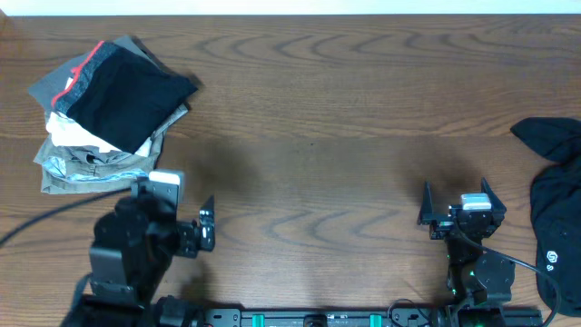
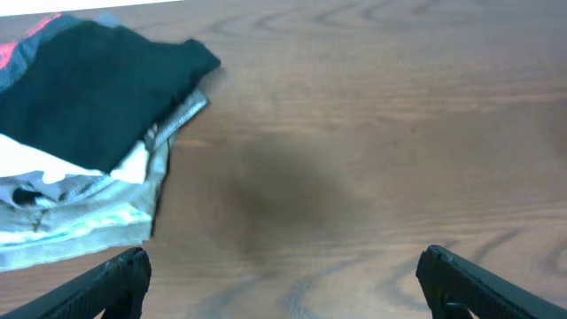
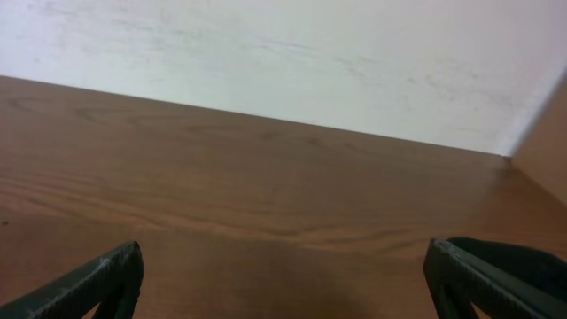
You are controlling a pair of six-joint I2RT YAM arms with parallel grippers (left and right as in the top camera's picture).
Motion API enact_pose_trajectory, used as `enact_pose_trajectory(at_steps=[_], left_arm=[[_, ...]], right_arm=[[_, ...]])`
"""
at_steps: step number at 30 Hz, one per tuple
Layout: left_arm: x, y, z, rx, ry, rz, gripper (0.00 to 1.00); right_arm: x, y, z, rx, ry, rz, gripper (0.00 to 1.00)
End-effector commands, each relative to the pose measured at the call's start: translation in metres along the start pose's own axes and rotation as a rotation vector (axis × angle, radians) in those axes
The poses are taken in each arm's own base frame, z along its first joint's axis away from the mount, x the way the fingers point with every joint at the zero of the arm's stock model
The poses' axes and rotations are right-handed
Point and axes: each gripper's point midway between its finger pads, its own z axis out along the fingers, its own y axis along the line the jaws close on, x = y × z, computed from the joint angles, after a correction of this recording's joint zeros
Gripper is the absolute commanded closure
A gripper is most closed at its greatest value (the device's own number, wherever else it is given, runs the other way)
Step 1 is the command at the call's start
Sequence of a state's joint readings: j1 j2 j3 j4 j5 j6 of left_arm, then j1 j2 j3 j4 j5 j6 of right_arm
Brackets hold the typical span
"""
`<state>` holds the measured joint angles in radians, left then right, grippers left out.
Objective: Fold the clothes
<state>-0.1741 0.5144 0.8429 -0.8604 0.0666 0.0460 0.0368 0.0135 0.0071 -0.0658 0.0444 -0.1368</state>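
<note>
A stack of folded clothes [image 1: 104, 113] lies at the far left of the table, a black garment on top, with white, grey and khaki pieces under it. It also shows in the left wrist view [image 2: 89, 133]. An unfolded black garment [image 1: 556, 204] with a small white logo lies crumpled at the right edge; a bit of it shows in the right wrist view [image 3: 523, 257]. My left gripper [image 1: 201, 232] is open and empty, near the front, right of the stack. My right gripper [image 1: 457, 202] is open and empty, left of the black garment.
The brown wooden table [image 1: 318, 136] runs between the two piles. A pale wall [image 3: 283, 62] stands behind the table's far edge. A black cable [image 1: 54, 218] trails off to the left from the left arm.
</note>
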Motion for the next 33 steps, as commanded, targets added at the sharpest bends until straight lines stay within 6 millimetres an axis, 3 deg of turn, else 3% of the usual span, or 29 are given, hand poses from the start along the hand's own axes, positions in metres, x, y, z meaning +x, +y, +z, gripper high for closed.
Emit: enact_pose_trajectory(at_steps=[1, 11, 21, 33], left_arm=[[0.026, 0.003, 0.013, -0.014, 0.004, 0.003, 0.02], [0.046, 0.013, 0.050, -0.044, -0.287, -0.019, 0.02], [0.020, 0.020, 0.061, -0.075, -0.593, 0.010, 0.02], [0.049, 0.030, 0.085, -0.115, -0.504, 0.036, 0.02]], right_arm=[[0.002, -0.002, 0.000, 0.012, 0.008, -0.011, 0.01], [0.002, -0.002, 0.000, 0.012, 0.008, -0.010, 0.01], [0.002, -0.002, 0.000, 0.012, 0.008, -0.011, 0.01], [0.002, -0.002, 0.000, 0.012, 0.008, -0.011, 0.01]])
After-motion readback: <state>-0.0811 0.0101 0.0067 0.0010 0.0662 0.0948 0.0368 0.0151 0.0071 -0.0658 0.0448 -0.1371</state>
